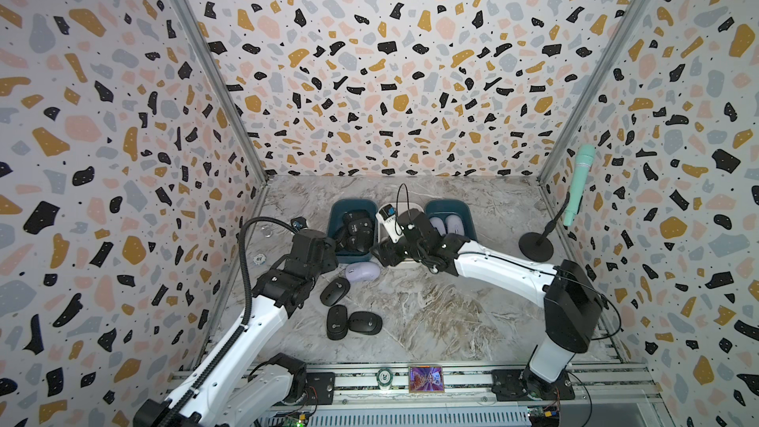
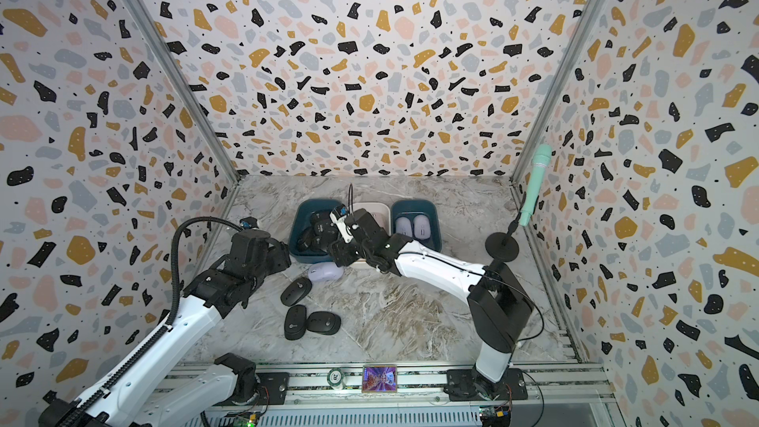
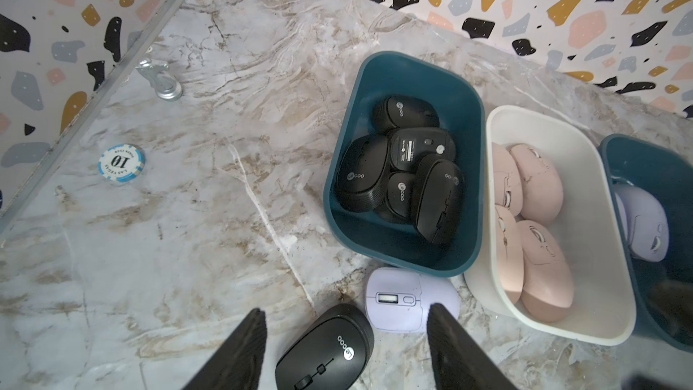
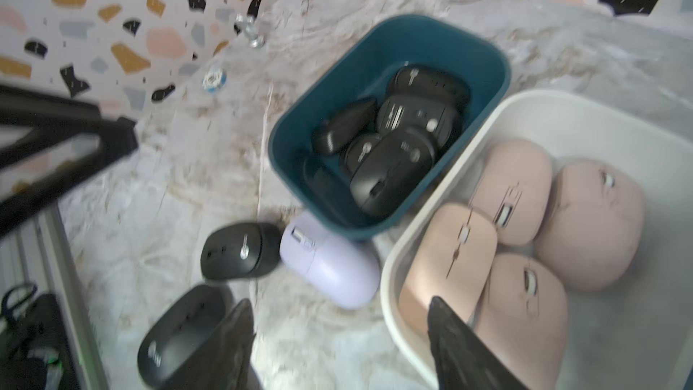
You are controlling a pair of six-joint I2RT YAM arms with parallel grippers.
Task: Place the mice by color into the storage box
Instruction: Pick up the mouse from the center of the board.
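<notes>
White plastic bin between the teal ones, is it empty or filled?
Not empty: the white plastic bin holds four pale pink oval mice.

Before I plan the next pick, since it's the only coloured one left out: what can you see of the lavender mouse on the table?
The lavender mouse is a smooth pale purple plastic oval, lying buttons up, its scroll wheel and a small oval button showing. It rests on the marble table, close against the near wall of the teal bin of black mice, with a loose black mouse right beside it. Nothing grips it.
</notes>
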